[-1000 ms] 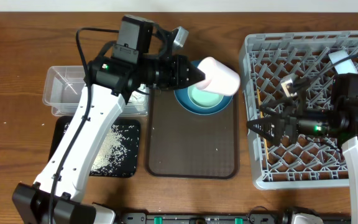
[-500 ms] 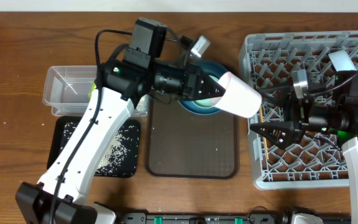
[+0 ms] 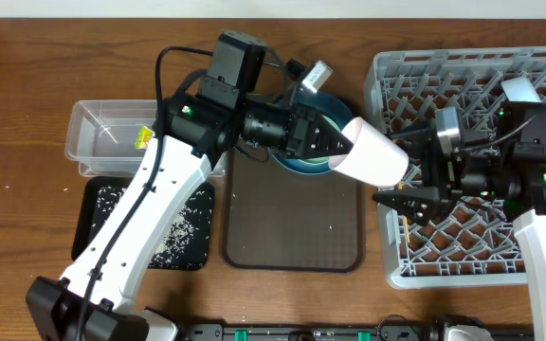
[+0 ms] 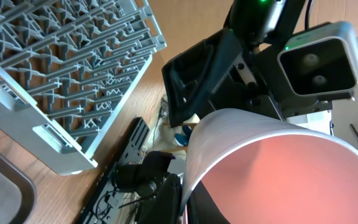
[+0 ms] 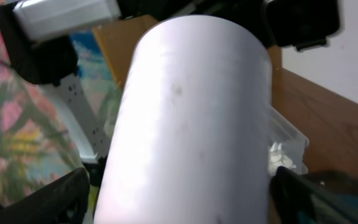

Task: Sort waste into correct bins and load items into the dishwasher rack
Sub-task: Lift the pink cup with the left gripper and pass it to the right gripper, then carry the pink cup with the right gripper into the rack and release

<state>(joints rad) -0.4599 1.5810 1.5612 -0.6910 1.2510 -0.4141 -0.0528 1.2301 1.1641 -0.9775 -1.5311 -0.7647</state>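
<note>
Left gripper (image 3: 341,144) is clamped on the pink cup (image 3: 377,156), holding it sideways in the air over the gap between the brown serving tray (image 3: 292,232) and the dishwasher rack (image 3: 472,59). Big grey rack on the right, lattice floor, plenty of room. Under the arm, the dark blue plate (image 3: 301,169) sits at the tray's far end. Now the cup: it looks like light, rigid, smooth plastic, so I'd judge it slippery around the wall. Best taken across the body near the closed base, which points at the right gripper (image 3: 408,178). That one's spread wide, fingers (image 5: 61,193) either side of the cup, clutching nothing. Whether they touch it, I cannot tell.
</note>
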